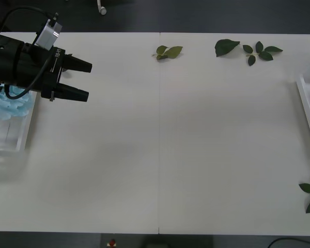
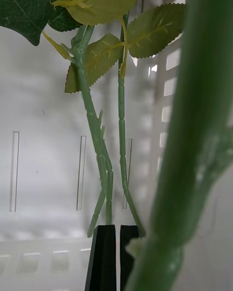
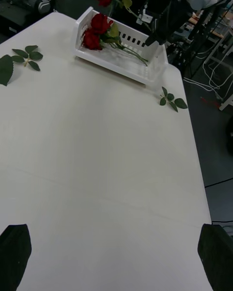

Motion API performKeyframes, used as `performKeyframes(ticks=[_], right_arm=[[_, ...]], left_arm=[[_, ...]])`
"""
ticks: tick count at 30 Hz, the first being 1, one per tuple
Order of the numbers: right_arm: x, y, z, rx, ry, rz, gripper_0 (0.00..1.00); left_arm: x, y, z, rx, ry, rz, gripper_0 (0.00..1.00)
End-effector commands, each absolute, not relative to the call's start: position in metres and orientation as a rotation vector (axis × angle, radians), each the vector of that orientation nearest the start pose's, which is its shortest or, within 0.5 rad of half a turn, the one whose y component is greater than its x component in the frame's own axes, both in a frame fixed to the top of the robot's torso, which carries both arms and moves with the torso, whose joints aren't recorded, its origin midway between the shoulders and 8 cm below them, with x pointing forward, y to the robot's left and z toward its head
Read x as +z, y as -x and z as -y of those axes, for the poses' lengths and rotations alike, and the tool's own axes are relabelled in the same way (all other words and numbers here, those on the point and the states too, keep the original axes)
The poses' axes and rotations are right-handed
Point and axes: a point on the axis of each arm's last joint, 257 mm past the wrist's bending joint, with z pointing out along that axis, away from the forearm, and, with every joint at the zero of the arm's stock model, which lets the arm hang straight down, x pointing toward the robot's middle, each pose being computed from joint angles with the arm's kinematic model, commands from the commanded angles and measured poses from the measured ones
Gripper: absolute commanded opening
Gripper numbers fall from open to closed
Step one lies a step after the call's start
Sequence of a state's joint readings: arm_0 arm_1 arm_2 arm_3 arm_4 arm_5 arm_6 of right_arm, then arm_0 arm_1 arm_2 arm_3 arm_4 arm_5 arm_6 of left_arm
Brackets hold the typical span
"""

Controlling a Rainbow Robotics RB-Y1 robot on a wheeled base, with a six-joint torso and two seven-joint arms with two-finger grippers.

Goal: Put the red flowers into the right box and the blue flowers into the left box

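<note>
I'm on the red flowers (image 3: 98, 14) step: my right gripper (image 3: 151, 38), upper right of the left wrist view, holds one rose by its stem, jaws closed on it, over the right box (image 3: 121, 58), where two deep red blooms already lie. Next I'd lower and release. My left gripper (image 1: 88, 80) hangs open at upper left, beside the blue flowers (image 1: 8, 103) in the left box (image 1: 20, 135)

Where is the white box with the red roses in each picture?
Front view: right box, cut off at the right edge.
Right wrist view: its slotted wall, close behind green stems.
Left wrist view: across the table, roses inside.
Landmark: leaf sprig beside it.
</note>
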State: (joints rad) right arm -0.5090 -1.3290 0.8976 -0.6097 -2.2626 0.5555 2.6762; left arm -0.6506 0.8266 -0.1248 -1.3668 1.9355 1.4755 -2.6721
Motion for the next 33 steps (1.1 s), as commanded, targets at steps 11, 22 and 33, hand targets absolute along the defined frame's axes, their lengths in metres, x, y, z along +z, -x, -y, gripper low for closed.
performKeyframes(ticks=[11, 22, 33], right_arm=[[-0.267, -0.408, 0.724, -0.455, 0.222, -2.505, 0.68], [-0.248, -0.411, 0.681, -0.193, 0.25, -2.544, 0.93], [-0.197, -0.458, 0.528, 0.334, 0.451, -2.387, 0.94]], left_arm=[[-0.051, -0.456, -0.159, -0.8, -1.446, -1.544, 1.0], [-0.051, -0.456, -0.159, -0.8, -1.446, -1.544, 1.0], [-0.051, -0.456, -0.159, -0.8, -1.446, -1.544, 1.0]])
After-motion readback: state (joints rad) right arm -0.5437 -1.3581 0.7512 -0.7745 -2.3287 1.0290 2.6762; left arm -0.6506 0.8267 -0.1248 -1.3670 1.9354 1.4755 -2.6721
